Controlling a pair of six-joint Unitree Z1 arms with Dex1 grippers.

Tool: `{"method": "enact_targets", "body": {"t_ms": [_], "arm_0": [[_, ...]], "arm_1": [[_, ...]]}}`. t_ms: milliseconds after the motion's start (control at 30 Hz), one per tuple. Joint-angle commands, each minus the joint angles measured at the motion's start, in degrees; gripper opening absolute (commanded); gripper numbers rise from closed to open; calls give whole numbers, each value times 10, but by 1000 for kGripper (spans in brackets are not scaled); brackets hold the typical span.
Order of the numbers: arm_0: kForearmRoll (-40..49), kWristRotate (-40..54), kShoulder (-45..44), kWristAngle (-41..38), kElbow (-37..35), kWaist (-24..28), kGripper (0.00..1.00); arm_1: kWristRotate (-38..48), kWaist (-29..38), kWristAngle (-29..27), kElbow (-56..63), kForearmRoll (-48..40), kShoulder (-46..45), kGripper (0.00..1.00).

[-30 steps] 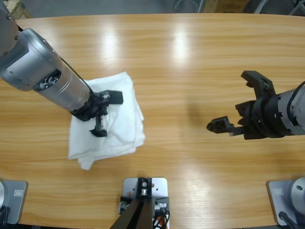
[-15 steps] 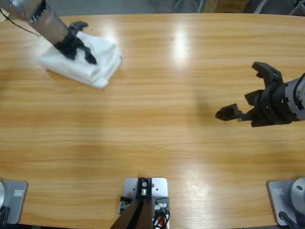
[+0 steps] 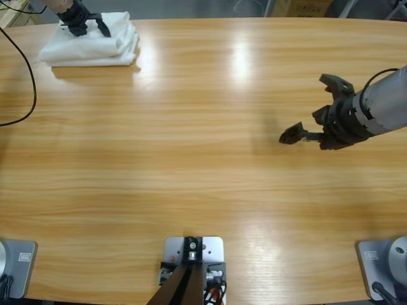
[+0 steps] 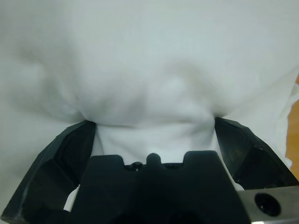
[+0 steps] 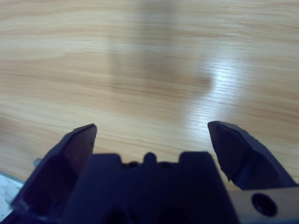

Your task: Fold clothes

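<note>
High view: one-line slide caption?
Left hand presses folded white shirt at the table's far corner; right hand hovers open.

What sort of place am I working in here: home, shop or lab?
Probably a lab or test bench, not a home: a long bare wooden table, the left gripper over a folded white cotton T-shirt, the right gripper idle, and a loose black cable.

Bright, even overhead lighting. Two pale glare patches lie on the worktop [image 3: 210, 159] near the top centre of the high view; a soft shadow falls left of the right gripper [image 3: 311, 108]. In the right wrist view a glare patch sits right of centre and the wood grain is blurred.
</note>
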Motion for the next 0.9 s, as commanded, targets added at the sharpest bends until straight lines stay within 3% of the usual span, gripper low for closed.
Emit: {"method": "enact_targets", "body": {"t_ms": [33,233,367,467,667,767,900], "arm_0": [[37,-6,19,-29,-68,0,996],[129,-16,-66,-9,-77,-9,1000],[154,-21,-164,-2,25,-3,1000],[118,-18,-266,-3,163,5,1000],[-33,-25,-518,-14,555,2,1000],[-73,-23,-625,-54,684,-1,1000],[-107,-23,-744,-70,832,-22,1000]], "arm_1": [[-15,-7,14,-3,-7,34,1000],[-14,-6,15,1,-8,2,1000],[-16,-5,-2,-3,6,-34,1000],[-33,2,-20,-15,39,-54,1000],[-122,-4,-64,-33,97,-77,1000],[-134,-5,-114,-25,100,-82,1000],[-136,-5,-129,-18,99,-115,1000]]}}
